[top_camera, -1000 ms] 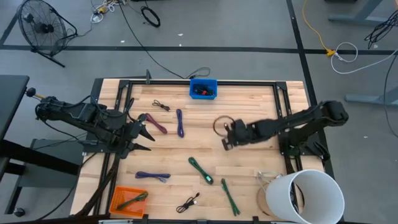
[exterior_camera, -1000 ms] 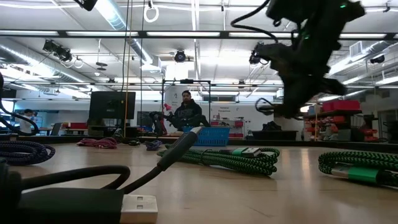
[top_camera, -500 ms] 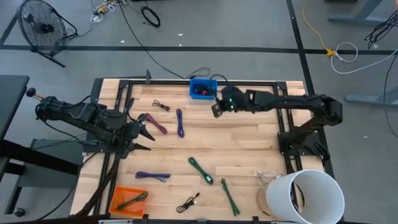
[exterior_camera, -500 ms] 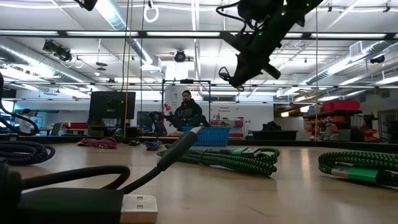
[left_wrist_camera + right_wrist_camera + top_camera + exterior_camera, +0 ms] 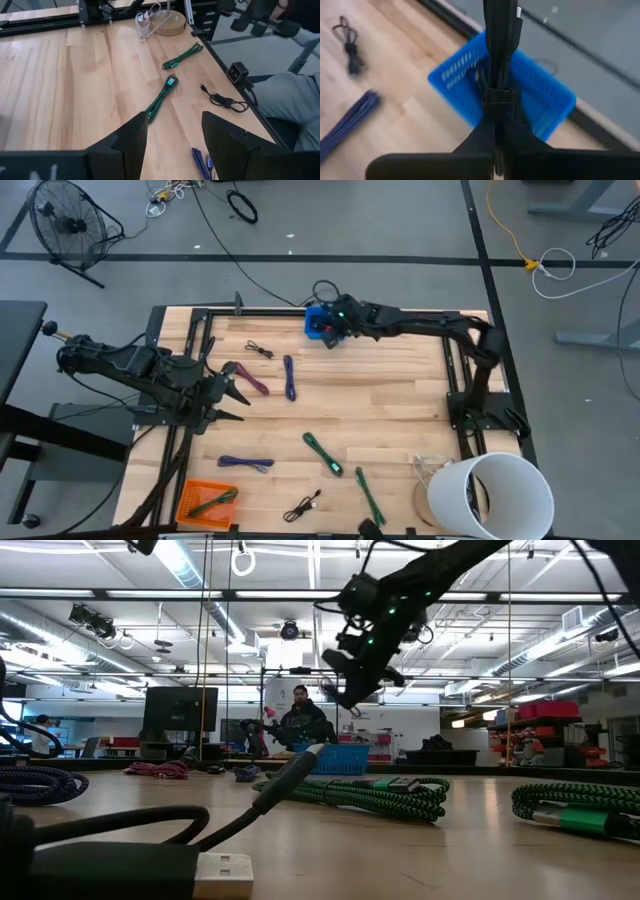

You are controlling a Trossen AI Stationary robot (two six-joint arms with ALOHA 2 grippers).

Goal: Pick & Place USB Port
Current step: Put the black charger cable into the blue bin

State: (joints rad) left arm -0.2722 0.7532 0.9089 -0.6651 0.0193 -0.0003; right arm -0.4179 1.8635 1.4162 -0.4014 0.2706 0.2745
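My right gripper (image 5: 336,321) (image 5: 496,131) hangs over the blue basket (image 5: 320,323) (image 5: 546,102) at the table's far edge, shut on a bundled black USB cable (image 5: 498,45). A loop of the cable (image 5: 322,288) sticks out beyond the basket's far side. In the low view the gripper (image 5: 352,688) is well above the table. Over the table's left side my left gripper (image 5: 236,394) (image 5: 172,145) waits open, with nothing between its fingers. My right gripper pinches the black cable bundle between its two fingers at its tied middle (image 5: 496,97). The fingers slant down toward the far edge and lie along the bundle. The cable is lifted clear, and its free loop (image 5: 322,288) reaches past the fingertips.
On the wood lie two purple cables (image 5: 289,376) (image 5: 245,464), two green cables (image 5: 322,453) (image 5: 370,496) and two black ones (image 5: 259,349) (image 5: 302,507). An orange tray (image 5: 207,502) sits at the near left, a white bucket (image 5: 490,496) at the near right.
My right gripper has swung with the black cable from the table's middle right toward the far edge and to the left, until it is over the blue basket. It has rolled on the way and stayed shut. The cable stays lifted clear.
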